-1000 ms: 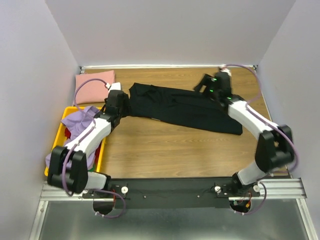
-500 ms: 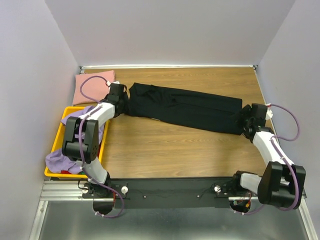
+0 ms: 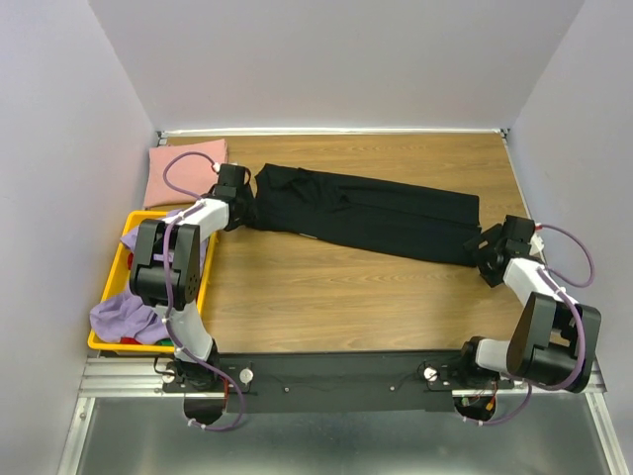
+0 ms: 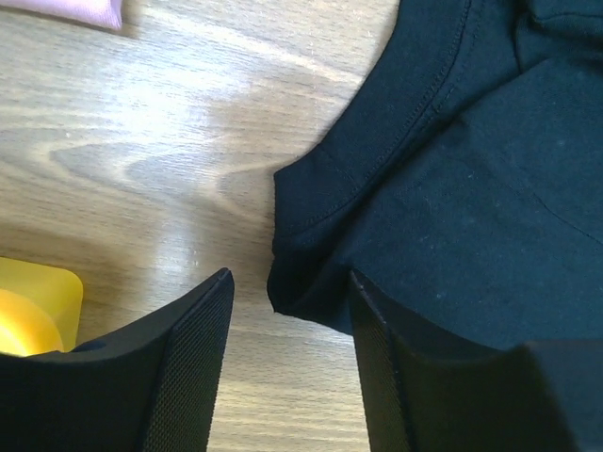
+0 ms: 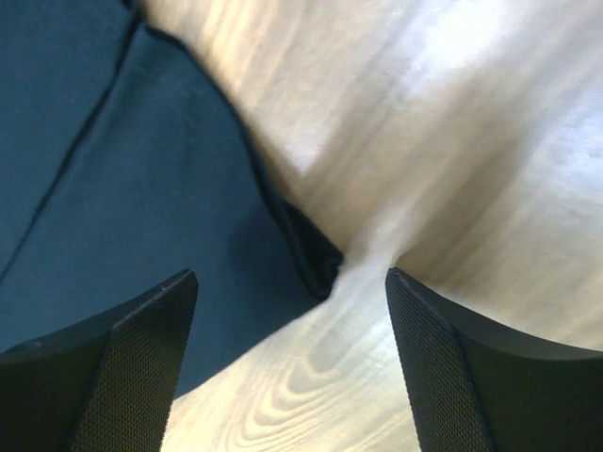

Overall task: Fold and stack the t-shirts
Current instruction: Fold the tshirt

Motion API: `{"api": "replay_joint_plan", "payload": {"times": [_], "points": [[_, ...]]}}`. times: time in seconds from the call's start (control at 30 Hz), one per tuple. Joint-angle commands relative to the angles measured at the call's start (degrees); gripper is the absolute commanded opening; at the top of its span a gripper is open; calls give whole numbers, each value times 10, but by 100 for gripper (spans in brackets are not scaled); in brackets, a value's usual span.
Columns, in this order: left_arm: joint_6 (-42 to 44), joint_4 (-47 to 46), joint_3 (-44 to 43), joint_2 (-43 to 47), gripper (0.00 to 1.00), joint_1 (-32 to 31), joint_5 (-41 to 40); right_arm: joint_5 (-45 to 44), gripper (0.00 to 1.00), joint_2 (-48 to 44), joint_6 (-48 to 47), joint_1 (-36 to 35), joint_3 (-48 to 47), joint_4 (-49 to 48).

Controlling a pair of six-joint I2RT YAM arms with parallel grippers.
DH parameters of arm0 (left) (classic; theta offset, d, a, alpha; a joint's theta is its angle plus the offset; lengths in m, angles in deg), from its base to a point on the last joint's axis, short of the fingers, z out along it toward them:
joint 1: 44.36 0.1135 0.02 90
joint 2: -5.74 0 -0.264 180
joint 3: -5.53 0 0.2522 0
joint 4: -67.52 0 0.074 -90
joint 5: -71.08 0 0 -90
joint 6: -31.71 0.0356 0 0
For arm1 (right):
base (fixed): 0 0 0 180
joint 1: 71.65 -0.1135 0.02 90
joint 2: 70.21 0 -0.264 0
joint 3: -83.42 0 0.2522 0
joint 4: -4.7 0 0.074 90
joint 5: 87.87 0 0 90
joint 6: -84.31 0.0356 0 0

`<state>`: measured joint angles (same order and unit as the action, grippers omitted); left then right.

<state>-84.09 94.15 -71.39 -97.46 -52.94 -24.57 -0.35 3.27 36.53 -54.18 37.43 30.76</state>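
Black cloth is my landmark: the black t-shirt (image 3: 366,213) lies stretched in a long, narrow band across the wooden table (image 3: 326,297), slanting so that its left end sits farther from my bases than its right end. Nearest to me, to the near-left of that shirt, the yellow crate (image 3: 201,297) holds the lavender t-shirt (image 3: 148,247) in a loose heap that spills over the crate's rim. At the black shirt's right end, my right gripper (image 5: 290,278) is low over the table with its fingers spread wide and nothing pinched. The shirt's near corner pokes into the gap between them, and I cannot tell whether either pad touches the cloth. At the shirt's left end my left gripper (image 4: 290,282) is likewise unclenched, straddling a hemmed corner, with one finger over bare wood and the other over the black fabric. Beyond that left end, toward the far-left corner of the table, the dusty pink t-shirt (image 3: 186,168) lies folded flat, apart from the black one.
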Motion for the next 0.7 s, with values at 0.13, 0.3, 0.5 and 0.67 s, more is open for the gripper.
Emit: {"api": "replay_joint_plan", "payload": {"times": [0.13,0.3,0.5,0.67], "points": [[1,-13,-7,-6,55,7,18,64,75,37,19,5,20,-58],[1,-16,-5,-5,46,8,25,62,61,39,29,5,32,-59],[1,-17,-1,-7,44,8,28,53,56,33,30,6,39,-59],[1,-15,1,-11,38,8,28,49,51,36,26,12,39,-59]]}}
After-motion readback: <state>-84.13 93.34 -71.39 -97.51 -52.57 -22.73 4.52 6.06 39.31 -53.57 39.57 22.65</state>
